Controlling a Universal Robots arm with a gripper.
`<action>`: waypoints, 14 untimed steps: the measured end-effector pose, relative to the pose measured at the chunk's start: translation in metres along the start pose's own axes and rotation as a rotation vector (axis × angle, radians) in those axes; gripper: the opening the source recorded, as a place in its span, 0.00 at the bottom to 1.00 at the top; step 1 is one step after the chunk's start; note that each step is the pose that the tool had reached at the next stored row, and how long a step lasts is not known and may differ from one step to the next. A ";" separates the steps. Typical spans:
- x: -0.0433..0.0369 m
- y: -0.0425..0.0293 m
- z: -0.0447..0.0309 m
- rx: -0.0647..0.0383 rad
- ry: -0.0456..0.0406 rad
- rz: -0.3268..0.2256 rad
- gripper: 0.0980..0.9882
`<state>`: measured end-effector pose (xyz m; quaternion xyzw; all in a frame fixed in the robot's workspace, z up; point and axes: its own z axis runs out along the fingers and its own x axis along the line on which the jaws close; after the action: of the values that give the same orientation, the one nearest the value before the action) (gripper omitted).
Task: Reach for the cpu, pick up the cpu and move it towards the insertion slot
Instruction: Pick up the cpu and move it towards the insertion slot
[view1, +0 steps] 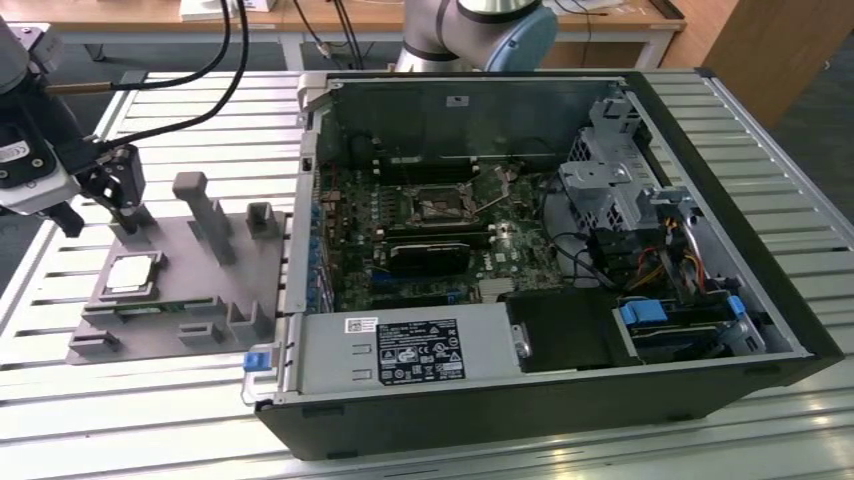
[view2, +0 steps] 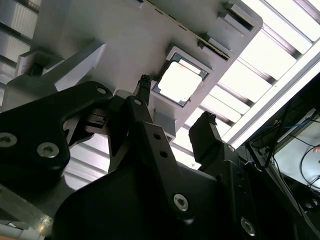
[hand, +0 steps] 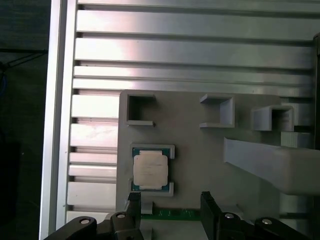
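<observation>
The cpu (view1: 134, 273) is a small silver square lying flat in a recess of the grey tray (view1: 200, 300), at the exterior view's left. Both wrist views show it as a bright square chip (view2: 180, 80) (hand: 150, 170). My gripper (view1: 100, 220) hovers above the tray, just behind the cpu, open and holding nothing. Its two black fingers (hand: 207, 205) (view2: 145, 87) stand apart, short of the chip. The insertion slot (view1: 438, 205) is the silvery-framed socket on the motherboard inside the open computer case.
Grey posts and blocks (view1: 200, 205) rise from the tray beside my gripper. The open case (view1: 534, 250) with its drive cage and cables lies to the exterior view's right. Everything rests on a slatted aluminium table (view1: 160, 420).
</observation>
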<state>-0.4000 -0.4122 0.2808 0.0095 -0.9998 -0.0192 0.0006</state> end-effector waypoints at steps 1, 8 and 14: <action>0.0000 0.0000 0.0007 0.000 0.0000 0.000 0.55; 0.0000 -0.0003 0.0062 0.000 0.0000 0.000 0.55; 0.0000 -0.0005 0.0111 0.000 0.0001 0.000 0.55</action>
<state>-0.4000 -0.4122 0.2697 0.0096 -0.9998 -0.0192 0.0006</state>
